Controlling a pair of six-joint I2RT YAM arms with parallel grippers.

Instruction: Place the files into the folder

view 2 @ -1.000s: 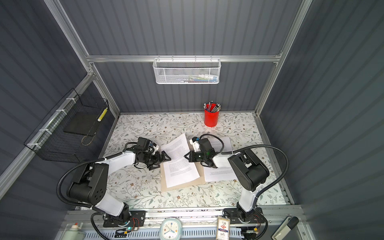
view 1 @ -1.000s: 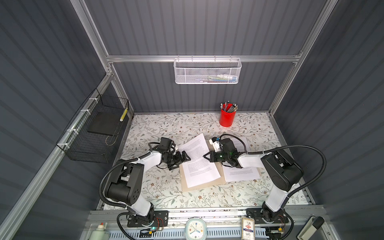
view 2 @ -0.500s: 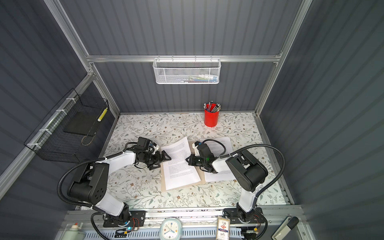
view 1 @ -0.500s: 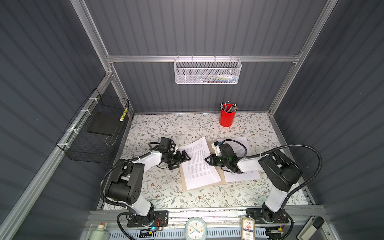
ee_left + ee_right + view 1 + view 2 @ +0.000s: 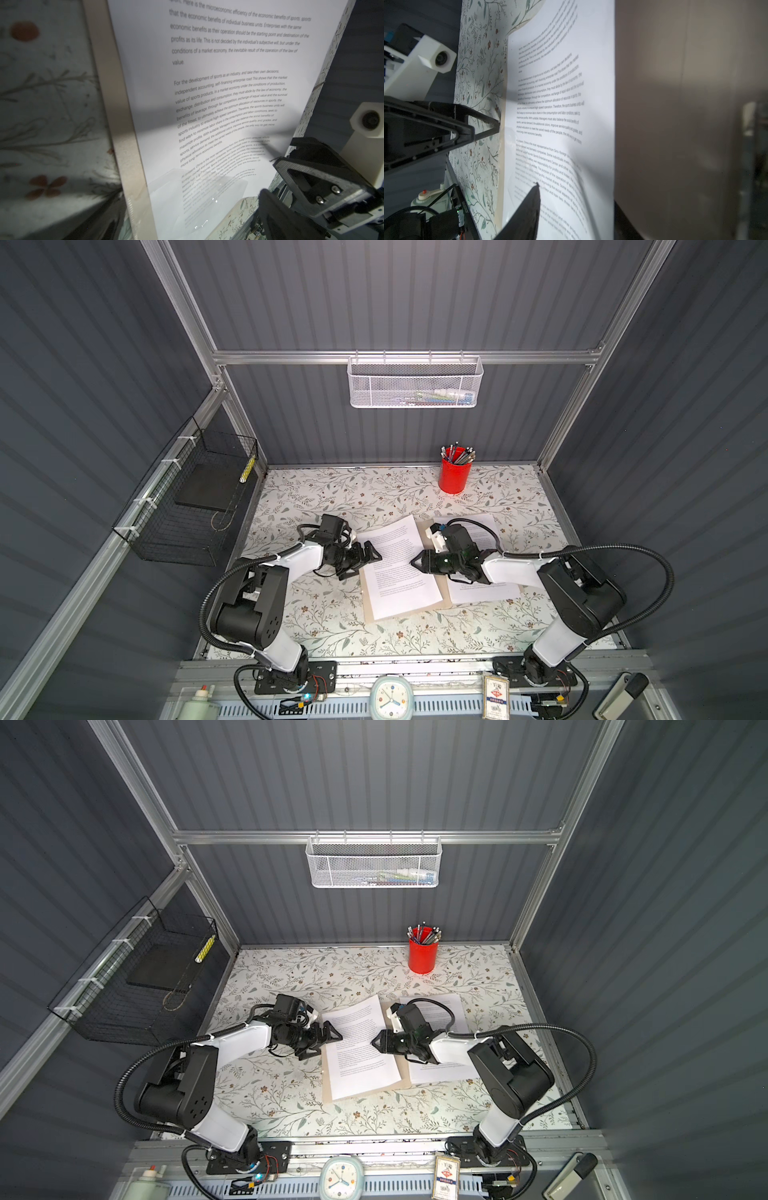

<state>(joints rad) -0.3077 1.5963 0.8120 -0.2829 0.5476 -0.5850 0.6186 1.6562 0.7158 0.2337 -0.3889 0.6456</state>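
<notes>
Both arms reach low and inward, wrists near level. The left gripper [image 5: 365, 562] has its jaws spread fully, one finger [image 5: 488, 121] leading. Opposite those fingers the right gripper [image 5: 415, 562] points tip-first, jaws partway apart (the gap shows from the left wrist camera).

A red cup [image 5: 454, 479] filled with pens [image 5: 458, 454] is set near the back edge of the floral-patterned tabletop [image 5: 332, 493]. A white mesh basket [image 5: 415, 383] is hung from the rear rail. A black wire basket [image 5: 187, 526] is fixed to the side wall, and a flat black slab [image 5: 203, 489] and a yellow stick [image 5: 247, 468] are held in it. A small clock [image 5: 390, 697] and a card box [image 5: 496, 697] are seen at the front edge.
</notes>
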